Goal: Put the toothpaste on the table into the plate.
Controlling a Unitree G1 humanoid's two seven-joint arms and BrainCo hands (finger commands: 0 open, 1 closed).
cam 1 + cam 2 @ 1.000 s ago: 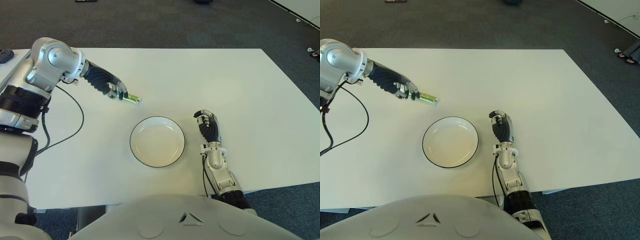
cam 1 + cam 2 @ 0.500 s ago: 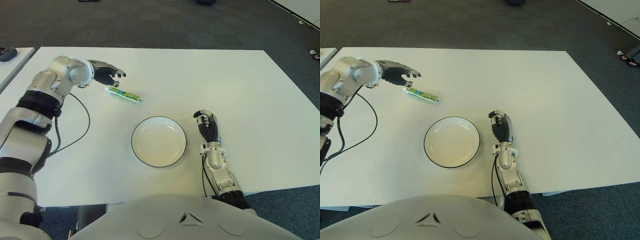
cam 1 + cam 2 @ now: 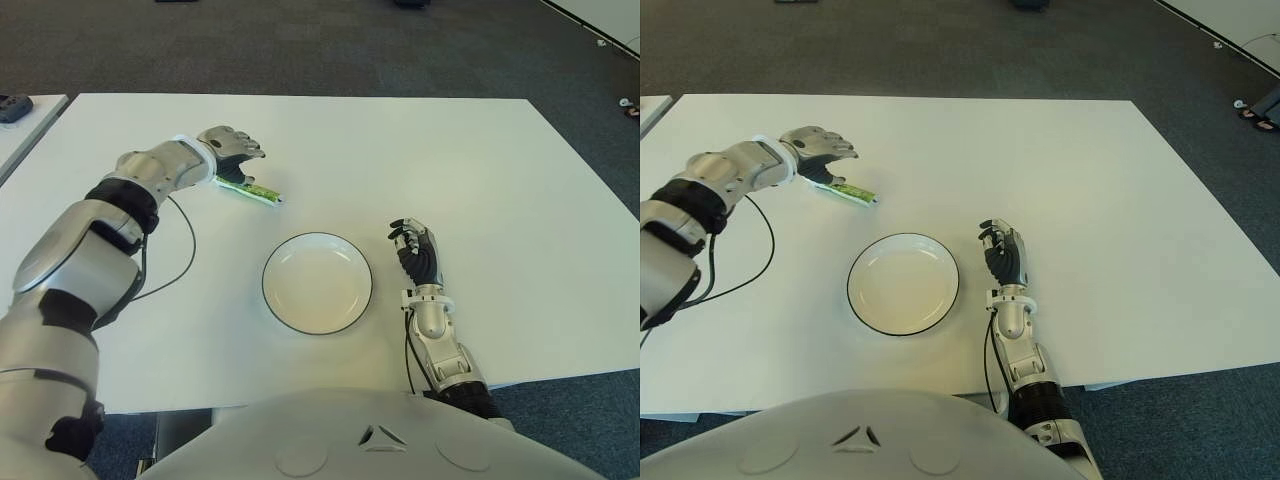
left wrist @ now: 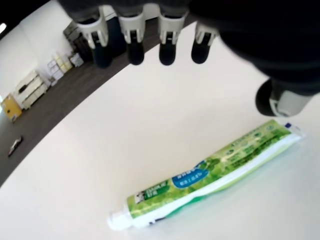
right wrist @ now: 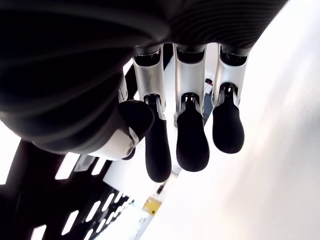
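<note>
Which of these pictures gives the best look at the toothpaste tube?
The left wrist view: the toothpaste lies there whole, cap to crimp, under the open left hand. Both eye views show only a green sliver; the right wrist view shows none.

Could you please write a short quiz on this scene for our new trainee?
1. True or false: the toothpaste already lies in the plate.
2. Multiple choice: where is the left hand? A. over the plate; B. over the toothpaste, fingers open, not gripping it; C. off the table.
3. Fill in: the right hand shows on the plate's ____ side, holding ____.

Key
1. False: it lies flat on the table, beyond the plate on the robot's left.
2. B: the left wrist view shows the tube lying free under the spread fingers.
3. right; nothing.
</note>
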